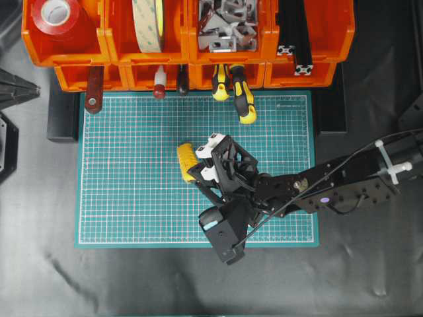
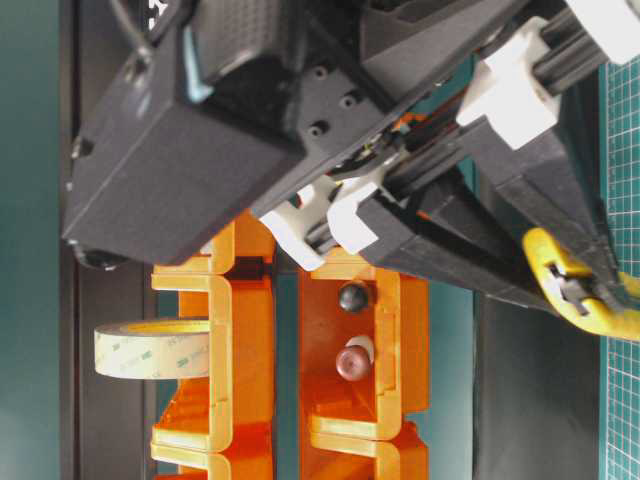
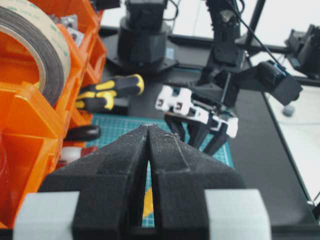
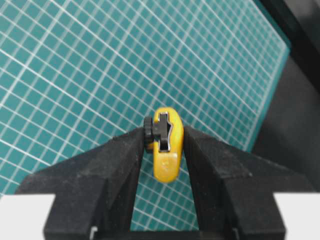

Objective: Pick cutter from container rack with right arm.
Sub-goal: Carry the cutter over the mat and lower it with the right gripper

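Observation:
My right gripper (image 1: 196,167) is shut on the yellow cutter (image 1: 186,162) and holds it over the middle of the green mat (image 1: 132,198), clear of the orange container rack (image 1: 109,39). In the right wrist view the fingers (image 4: 125,165) clamp the cutter (image 4: 167,150) on both flat sides, with its dark slider facing the camera and the mat below. The table-level view shows the cutter (image 2: 580,290) at the fingertips, in front of the rack (image 2: 250,330). My left gripper (image 3: 149,127) is shut and empty, beside the rack (image 3: 30,125), pointing toward the right arm (image 3: 220,85).
Two yellow-and-black screwdrivers (image 1: 243,99) and a red-handled tool (image 1: 94,89) stick out of the lower bins over the mat's back edge. The upper bins hold a red tape roll (image 1: 56,13), a pale tape roll (image 1: 147,23), metal brackets (image 1: 228,23) and black profiles (image 1: 294,33).

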Action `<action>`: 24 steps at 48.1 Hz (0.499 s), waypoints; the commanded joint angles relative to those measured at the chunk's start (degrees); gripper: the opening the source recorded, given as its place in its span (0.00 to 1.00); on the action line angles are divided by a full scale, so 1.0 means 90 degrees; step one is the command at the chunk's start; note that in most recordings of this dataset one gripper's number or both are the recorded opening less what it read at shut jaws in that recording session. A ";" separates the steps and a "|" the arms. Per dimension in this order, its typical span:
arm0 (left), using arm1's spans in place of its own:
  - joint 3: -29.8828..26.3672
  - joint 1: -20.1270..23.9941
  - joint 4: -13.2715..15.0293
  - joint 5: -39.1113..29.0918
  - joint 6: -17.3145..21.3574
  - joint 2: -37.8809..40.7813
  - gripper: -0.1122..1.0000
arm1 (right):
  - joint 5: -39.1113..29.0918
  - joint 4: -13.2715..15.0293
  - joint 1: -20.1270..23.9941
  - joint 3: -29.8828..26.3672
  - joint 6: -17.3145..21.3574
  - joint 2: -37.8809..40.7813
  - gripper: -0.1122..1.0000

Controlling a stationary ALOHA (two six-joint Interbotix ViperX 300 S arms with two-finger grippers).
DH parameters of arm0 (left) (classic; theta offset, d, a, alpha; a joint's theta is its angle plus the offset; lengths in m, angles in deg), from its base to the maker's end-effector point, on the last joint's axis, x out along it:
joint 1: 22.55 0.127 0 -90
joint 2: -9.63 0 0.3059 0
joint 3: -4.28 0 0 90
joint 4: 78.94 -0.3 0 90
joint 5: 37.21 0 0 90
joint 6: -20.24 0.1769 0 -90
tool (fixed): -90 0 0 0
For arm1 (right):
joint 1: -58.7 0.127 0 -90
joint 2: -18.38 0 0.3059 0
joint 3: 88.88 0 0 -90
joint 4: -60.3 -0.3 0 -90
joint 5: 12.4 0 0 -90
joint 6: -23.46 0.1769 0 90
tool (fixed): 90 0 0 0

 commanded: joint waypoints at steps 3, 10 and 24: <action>-0.0068 -0.0039 -0.0029 0.0020 -0.0010 0.0029 0.10 | 0.0039 0.0010 -0.0107 -0.0020 0.0039 -0.0078 0.35; -0.0059 -0.0039 -0.0029 -0.0049 -0.0020 0.0029 0.10 | 0.0078 -0.0088 -0.0059 0.0107 0.0088 -0.0127 0.35; -0.0020 -0.0039 -0.0029 -0.0078 -0.0029 0.0020 0.10 | 0.0195 -0.0439 0.0117 0.0410 0.0088 -0.0166 0.35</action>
